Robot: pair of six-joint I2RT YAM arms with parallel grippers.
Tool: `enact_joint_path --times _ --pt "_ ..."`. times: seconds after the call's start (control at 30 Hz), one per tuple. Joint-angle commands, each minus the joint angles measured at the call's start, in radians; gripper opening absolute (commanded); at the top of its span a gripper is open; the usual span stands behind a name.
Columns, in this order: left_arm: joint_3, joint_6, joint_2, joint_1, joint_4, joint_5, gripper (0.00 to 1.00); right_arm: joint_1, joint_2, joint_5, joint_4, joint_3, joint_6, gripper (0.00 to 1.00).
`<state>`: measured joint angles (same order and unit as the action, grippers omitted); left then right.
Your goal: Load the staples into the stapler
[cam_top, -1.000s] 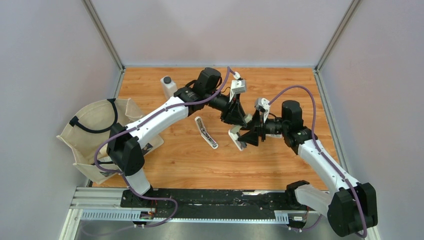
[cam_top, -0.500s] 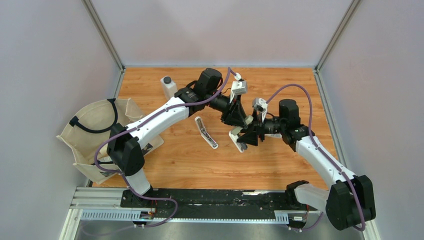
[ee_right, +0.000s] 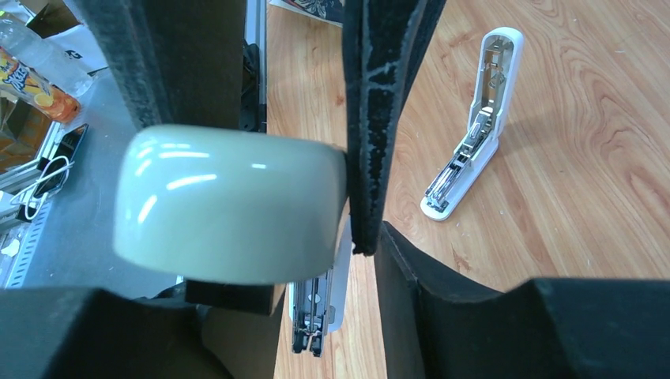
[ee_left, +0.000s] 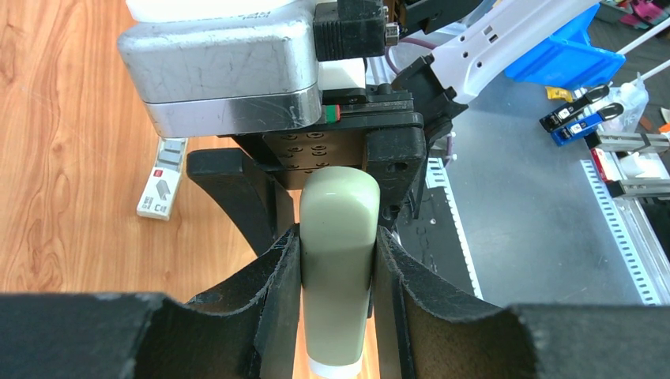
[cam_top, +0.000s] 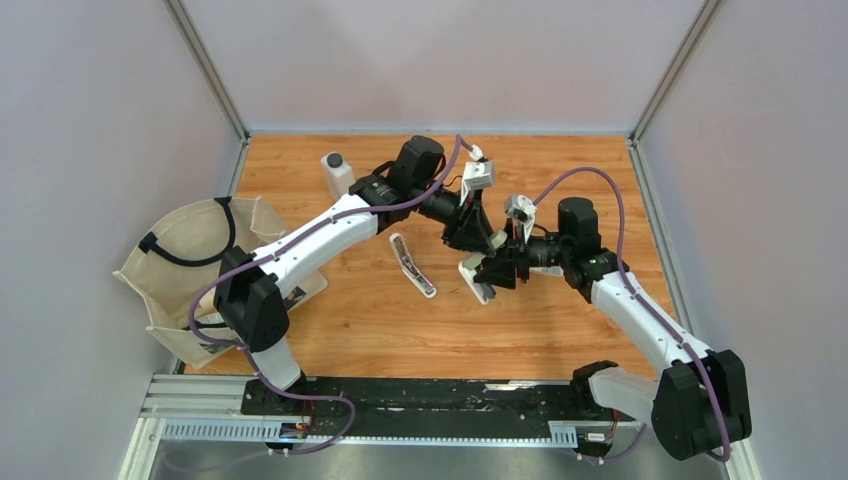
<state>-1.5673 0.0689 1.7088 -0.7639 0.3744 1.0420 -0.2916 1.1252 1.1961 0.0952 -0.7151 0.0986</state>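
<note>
My left gripper (cam_top: 476, 240) is shut on the pale green lid of a stapler (ee_left: 337, 276) and holds it tilted above the table. The stapler's white base (cam_top: 477, 279) hangs open below, its metal magazine (ee_right: 316, 312) showing in the right wrist view. My right gripper (cam_top: 499, 268) is open, its jaws on either side of the stapler's metal magazine. The staples, a tiny white box (ee_left: 162, 188) with red and grey marks, lie on the wood beside the grippers in the left wrist view. I cannot make them out in the top view.
A second white stapler (cam_top: 412, 266) lies open on the table left of the grippers; it also shows in the right wrist view (ee_right: 472, 150). A small white bottle (cam_top: 336, 172) stands at the back left. A cream tote bag (cam_top: 190, 260) sits at the left edge.
My right arm has moved a little left, and its gripper has closed partway around the stapler's magazine. The left arm and the stapler have stayed in place.
</note>
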Motion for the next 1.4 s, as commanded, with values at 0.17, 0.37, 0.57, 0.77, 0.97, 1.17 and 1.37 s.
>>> enact_joint_path --times 0.17,0.37,0.57,0.77,0.97,1.17,1.37 --pt "-0.022 0.002 -0.008 -0.006 -0.040 0.030 0.00 -0.007 -0.018 0.007 -0.074 -0.007 -0.030 0.36" --pt "-0.027 -0.001 -0.002 -0.006 -0.038 0.029 0.00 -0.009 -0.021 0.007 -0.075 -0.004 -0.027 0.27" --pt "-0.025 0.003 -0.005 -0.006 -0.031 0.018 0.02 -0.009 -0.028 -0.003 -0.069 -0.001 -0.014 0.24" --pt "-0.026 0.008 -0.006 -0.003 -0.023 0.006 0.11 -0.011 -0.035 -0.015 -0.064 -0.001 -0.010 0.20" --pt "-0.025 0.011 -0.008 -0.005 -0.017 -0.003 0.27 -0.007 -0.038 -0.023 -0.063 0.000 -0.008 0.19" --pt "-0.020 0.014 -0.008 0.000 -0.014 -0.008 0.41 -0.007 -0.038 -0.032 -0.046 -0.001 0.010 0.18" --pt "-0.020 0.012 -0.011 0.006 -0.011 -0.016 0.58 -0.009 -0.036 -0.046 -0.034 -0.003 0.024 0.18"
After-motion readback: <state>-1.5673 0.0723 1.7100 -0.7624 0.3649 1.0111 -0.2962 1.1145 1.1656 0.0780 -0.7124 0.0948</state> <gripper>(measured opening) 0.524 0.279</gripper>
